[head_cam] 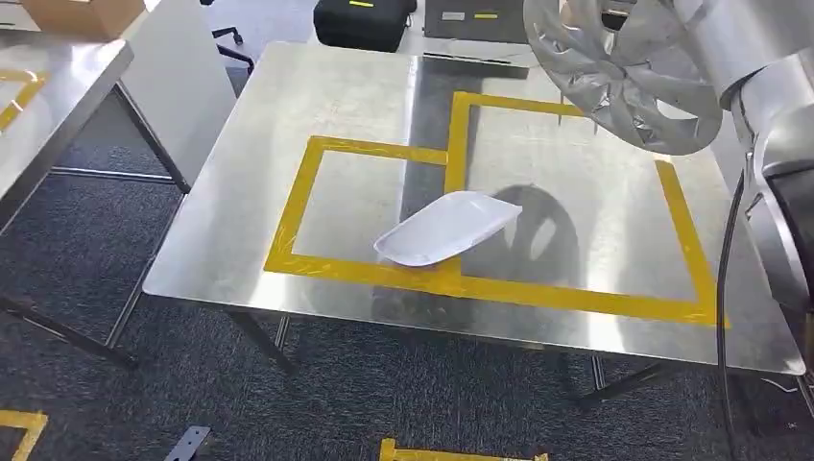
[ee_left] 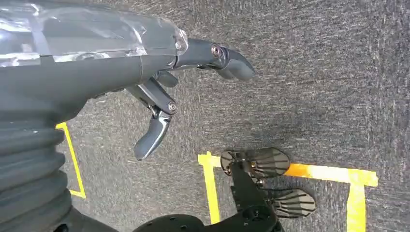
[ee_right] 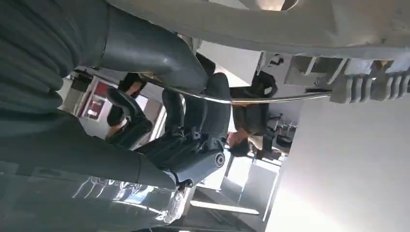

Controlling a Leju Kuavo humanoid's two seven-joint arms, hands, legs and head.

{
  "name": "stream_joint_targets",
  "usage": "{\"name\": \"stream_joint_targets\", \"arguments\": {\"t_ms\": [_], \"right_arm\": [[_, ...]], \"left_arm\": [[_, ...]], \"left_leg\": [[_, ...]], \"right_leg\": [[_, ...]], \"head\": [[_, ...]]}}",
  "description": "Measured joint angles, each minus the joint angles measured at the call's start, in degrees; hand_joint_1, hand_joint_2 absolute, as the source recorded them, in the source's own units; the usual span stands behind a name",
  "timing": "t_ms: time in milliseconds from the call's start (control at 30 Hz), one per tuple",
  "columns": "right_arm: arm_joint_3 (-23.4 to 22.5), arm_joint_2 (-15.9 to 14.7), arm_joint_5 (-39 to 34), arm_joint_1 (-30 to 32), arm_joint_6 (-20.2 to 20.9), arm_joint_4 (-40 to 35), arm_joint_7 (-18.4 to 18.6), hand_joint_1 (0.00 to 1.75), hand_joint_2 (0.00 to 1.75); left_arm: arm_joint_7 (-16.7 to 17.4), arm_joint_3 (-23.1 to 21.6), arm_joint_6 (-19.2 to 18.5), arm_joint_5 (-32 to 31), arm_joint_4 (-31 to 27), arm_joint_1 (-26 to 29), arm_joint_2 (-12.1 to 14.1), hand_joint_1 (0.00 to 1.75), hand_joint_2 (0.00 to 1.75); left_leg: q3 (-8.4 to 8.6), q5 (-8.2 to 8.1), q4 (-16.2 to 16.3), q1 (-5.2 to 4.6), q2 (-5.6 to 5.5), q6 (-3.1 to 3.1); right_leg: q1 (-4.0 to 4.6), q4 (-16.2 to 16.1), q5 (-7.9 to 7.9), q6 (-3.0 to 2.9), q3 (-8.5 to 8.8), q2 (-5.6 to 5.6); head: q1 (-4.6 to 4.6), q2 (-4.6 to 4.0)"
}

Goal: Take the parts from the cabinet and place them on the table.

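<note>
the right hand [ee_right: 193, 140] had its dark fingers [ee_right: 215, 104] curled tight around the rim of a silver wheel cover [head_cam: 624, 72]. it held the wheel cover up in the air, above the far right part of the shiny table [head_cam: 240, 192]. a white curved part [head_cam: 449, 229] lay flat on the table, on the yellow tape [head_cam: 538, 293], near the front edge and well apart from the wheel cover. the left hand [ee_left: 159, 82] hung over the grey carpet [ee_left: 314, 87] with fingers spread, holding nothing.
</note>
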Motion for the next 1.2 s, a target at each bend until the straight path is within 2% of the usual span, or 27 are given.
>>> {"name": "stream_joint_targets", "arguments": {"t_ms": [567, 800, 1200], "right_arm": [[0.02, -1.29, 0.28, 1.23, 0.07, -0.02, 0.81, 1.75, 1.75], [0.02, -3.19, 0.96, 5.66, 0.28, -0.02, 2.27, 1.75, 1.75], [0.00, -5.68, 2.47, 12.57, 0.70, -0.24, 2.19, 1.75, 1.75]], "left_arm": [[0.53, 1.35, 0.07, -1.03, 0.44, 0.00, -0.83, 0.00, 1.75], [0.35, 1.84, 0.13, -2.82, 0.92, -0.04, -1.31, 0.00, 1.75], [-0.42, 2.91, -0.33, -5.90, 2.21, -0.49, -2.25, 0.00, 1.75]], "left_leg": [[0.08, 0.01, -0.01, 0.00, 0.50, 0.03], [0.08, 0.03, 0.00, -0.03, 0.46, 0.07], [0.13, 0.06, -0.01, -0.04, 0.43, 0.14]], "right_leg": [[-0.01, 0.07, -0.05, 0.08, -0.01, 0.17], [-0.03, 0.07, -0.04, 0.08, 0.00, 0.17], [-0.04, 0.04, -0.01, 0.17, 0.07, 0.17]], "head": [[-0.09, 0.00], [-0.04, 0.00], [-0.11, 0.00]]}}
